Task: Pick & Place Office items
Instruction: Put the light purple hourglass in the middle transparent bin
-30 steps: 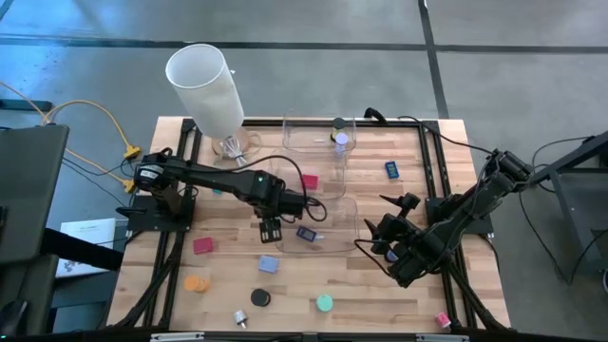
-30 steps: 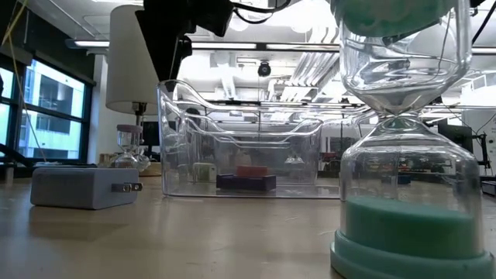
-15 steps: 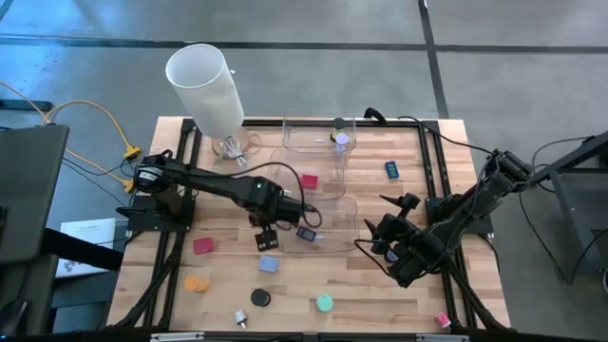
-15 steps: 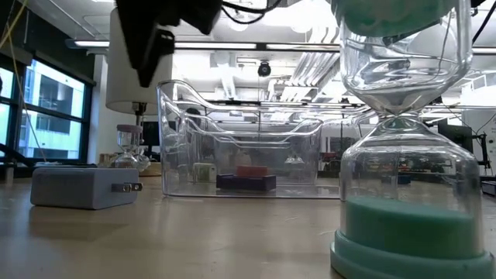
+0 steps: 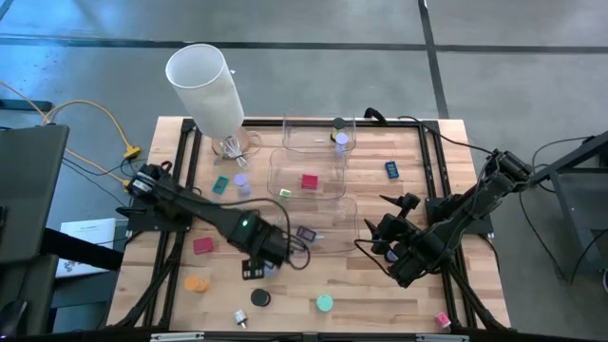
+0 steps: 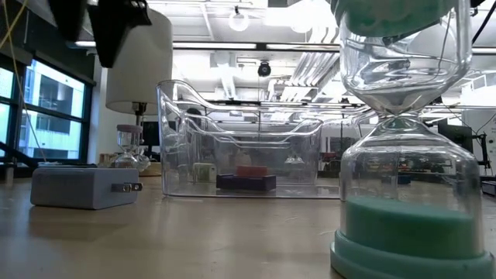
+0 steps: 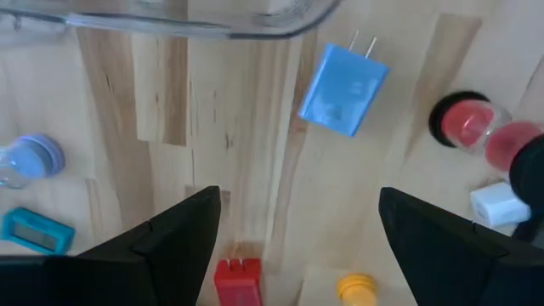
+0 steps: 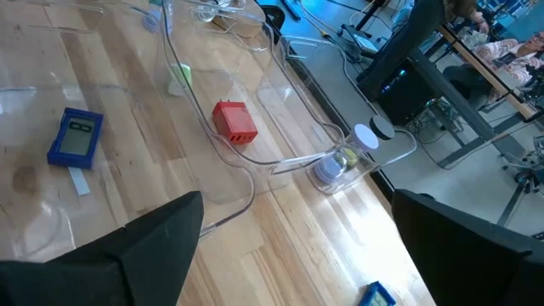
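Observation:
My left gripper (image 5: 253, 270) (image 7: 297, 221) hangs open above the bare wood near the table's near edge and holds nothing. A light blue plug block (image 7: 342, 79) (image 6: 85, 187) lies flat on the table just ahead of the open fingers. Around it lie a red block (image 7: 238, 280), an orange disc (image 5: 196, 282), a black disc (image 5: 259, 297), a teal disc (image 5: 325, 303) and a pink block (image 5: 202, 245). A red block (image 5: 310, 181) sits inside a clear bin. My right gripper (image 5: 385, 242) (image 8: 296, 221) waits open at the table's right side.
Three clear bins (image 5: 313, 142) stand in a row down the table's middle. A tall white cylinder (image 5: 204, 85) stands at the far left corner. A teal block (image 5: 220, 183), a lavender disc (image 5: 241, 180) and a blue piece (image 5: 391, 170) lie on the wood. A teal hourglass (image 6: 403, 155) fills the low view's right.
My left gripper has moved from above the near clear bin toward the table's near edge and a little left, ending over the wood by the blue plug block. It holds nothing throughout. My right arm has kept still.

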`<state>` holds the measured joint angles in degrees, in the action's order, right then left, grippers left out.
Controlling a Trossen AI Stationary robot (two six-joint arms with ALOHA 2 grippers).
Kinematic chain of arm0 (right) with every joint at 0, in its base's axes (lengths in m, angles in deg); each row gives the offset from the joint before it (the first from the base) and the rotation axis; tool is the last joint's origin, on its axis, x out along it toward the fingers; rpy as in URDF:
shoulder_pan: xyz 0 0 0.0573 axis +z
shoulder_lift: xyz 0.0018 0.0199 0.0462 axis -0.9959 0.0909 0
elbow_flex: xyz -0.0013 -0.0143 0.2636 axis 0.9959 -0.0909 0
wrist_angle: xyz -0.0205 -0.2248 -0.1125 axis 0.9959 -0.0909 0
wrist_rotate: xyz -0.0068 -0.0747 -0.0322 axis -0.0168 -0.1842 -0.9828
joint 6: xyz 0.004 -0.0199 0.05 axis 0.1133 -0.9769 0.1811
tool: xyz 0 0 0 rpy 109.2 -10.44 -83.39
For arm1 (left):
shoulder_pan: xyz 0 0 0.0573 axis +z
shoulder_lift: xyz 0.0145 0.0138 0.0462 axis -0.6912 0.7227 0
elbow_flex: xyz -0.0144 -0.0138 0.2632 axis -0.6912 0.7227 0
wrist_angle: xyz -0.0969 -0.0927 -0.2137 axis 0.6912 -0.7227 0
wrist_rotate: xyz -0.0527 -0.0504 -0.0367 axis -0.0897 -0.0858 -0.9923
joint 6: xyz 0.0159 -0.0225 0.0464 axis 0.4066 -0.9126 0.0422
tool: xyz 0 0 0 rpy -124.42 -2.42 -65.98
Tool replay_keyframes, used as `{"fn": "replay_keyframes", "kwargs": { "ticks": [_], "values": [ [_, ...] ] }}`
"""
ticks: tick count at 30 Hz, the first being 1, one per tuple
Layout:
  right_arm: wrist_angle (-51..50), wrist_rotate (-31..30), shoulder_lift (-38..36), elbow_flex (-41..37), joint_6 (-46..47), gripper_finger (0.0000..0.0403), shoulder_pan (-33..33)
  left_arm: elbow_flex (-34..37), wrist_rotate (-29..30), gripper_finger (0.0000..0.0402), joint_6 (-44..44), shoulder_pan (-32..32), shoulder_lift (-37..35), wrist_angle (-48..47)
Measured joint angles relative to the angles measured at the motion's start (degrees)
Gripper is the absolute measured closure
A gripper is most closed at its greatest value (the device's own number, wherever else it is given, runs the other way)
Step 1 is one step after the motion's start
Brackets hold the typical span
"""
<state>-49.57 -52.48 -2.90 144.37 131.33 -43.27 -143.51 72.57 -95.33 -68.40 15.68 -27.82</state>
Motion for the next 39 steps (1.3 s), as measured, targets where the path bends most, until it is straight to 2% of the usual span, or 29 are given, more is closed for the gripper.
{"fn": "replay_keyframes", "kwargs": {
  "ticks": [6,13,19,27,31,35,39],
  "values": [
    [0.03,-0.04,0.0,0.0,-0.01,0.0031,0.0,0.11,5.47,0.0088,-0.13,-5.05,0.0,0.0],
    [0.27,0.05,0.01,0.0,0.0,0.0031,0.0,0.11,16.87,0.0088,-11.79,-7.01,0.0,0.02],
    [0.4,0.08,0.0,0.0,0.02,0.0031,0.0,0.11,18.06,0.0088,-14.14,-6.25,0.0,-0.31],
    [0.4,0.14,0.01,0.0,0.02,0.0031,0.0,0.56,19.76,0.0088,1.58,-4.88,0.0,-6.75],
    [0.4,0.15,0.0,0.0,0.02,0.0031,0.0,0.59,22.71,0.0088,6.74,-3.86,0.04,-7.53],
    [0.43,0.15,0.02,0.0,0.02,0.0031,0.0,0.59,25.7,0.0088,12.62,-1.42,0.04,-7.52],
    [0.48,0.16,0.01,0.0,0.02,0.0031,-0.01,0.59,25.76,0.0088,19.75,1.24,0.04,-9.35]
  ]
}}
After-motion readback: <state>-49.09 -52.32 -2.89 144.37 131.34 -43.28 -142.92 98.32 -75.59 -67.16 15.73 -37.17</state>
